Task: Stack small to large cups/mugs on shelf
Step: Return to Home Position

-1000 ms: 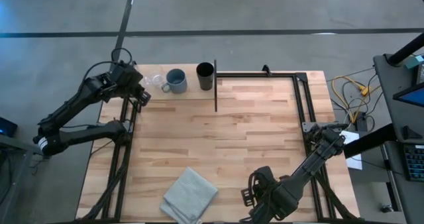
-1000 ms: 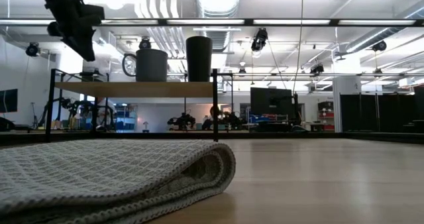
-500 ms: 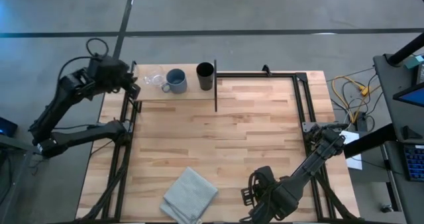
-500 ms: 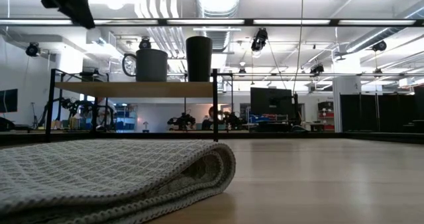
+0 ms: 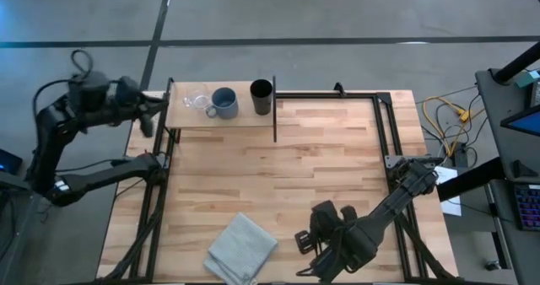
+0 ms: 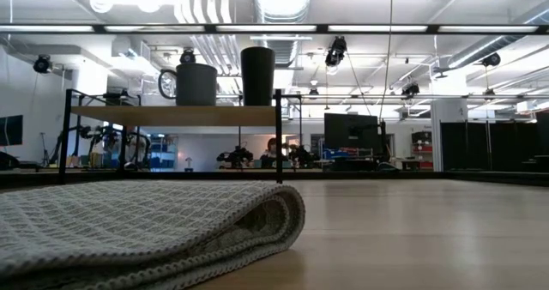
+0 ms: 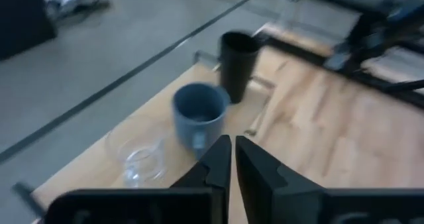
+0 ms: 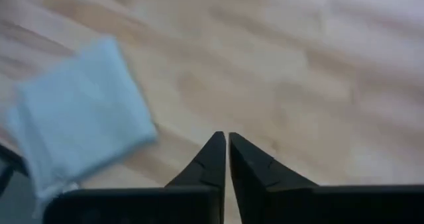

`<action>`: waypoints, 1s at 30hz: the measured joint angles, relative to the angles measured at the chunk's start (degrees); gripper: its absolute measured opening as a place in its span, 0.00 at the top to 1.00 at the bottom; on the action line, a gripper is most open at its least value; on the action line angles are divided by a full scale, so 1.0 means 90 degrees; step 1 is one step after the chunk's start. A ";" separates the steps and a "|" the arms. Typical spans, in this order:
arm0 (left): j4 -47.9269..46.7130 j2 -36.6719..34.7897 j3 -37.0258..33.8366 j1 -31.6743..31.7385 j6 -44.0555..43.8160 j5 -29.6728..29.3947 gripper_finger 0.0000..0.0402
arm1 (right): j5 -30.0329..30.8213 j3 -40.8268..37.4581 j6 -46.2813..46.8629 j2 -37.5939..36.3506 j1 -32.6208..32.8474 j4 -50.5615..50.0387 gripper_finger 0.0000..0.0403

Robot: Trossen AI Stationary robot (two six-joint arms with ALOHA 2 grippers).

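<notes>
Withdrawn from the shelf's [image 5: 190,119] left end over the last second, the left arm [image 5: 89,98] is now held beyond the left edge of the desk [image 5: 337,175], its jaws closed on nothing and pointed back at the shelf. A slight shift is also seen in the right arm [image 5: 371,230], which is kept low at the desk's near edge beside the cloth [image 5: 242,248], its jaws likewise closed and empty. On the shelf three vessels are set upright in a row, apart from one another: the glass [image 5: 196,99] nearest the left end, the mug [image 5: 224,102] in the middle, the black cup [image 5: 261,97] by the right upright. The stacking is judged still to be done, small to large, and the step in hand is taken to be the readying of the arms for it. What is called for next is that the left gripper be opened and brought toward the glass, kept clear of the shelf's upright, so that nothing is knocked.
</notes>
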 joint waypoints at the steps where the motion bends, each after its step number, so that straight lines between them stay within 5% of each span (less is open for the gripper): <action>1: 0.0006 -0.0040 0.0043 0.0000 -0.0004 0.0158 0.98 | 0.0353 0.0172 -0.0256 0.0000 0.0000 -0.0048 0.97; 10: 0.0831 -0.0514 -0.0060 0.0000 -0.0028 0.0706 0.98 | 0.5342 0.1834 -0.4672 -0.0065 0.0032 0.0052 0.98; 12: 0.1101 -0.0575 -0.0149 0.0000 -0.0024 0.0811 0.98 | 0.5923 0.1724 -0.5204 -0.0287 -0.0006 0.0130 0.98; 18: 0.1727 -0.0273 -0.0427 0.0002 0.0033 0.2357 0.98 | 0.4207 0.1624 -0.5253 -0.1218 -0.0777 -0.0049 0.98; 30: 0.2107 0.0362 -0.0552 0.0002 0.0333 0.3044 0.98 | 0.3559 0.1518 -0.6852 -0.1892 -0.2247 0.0377 0.98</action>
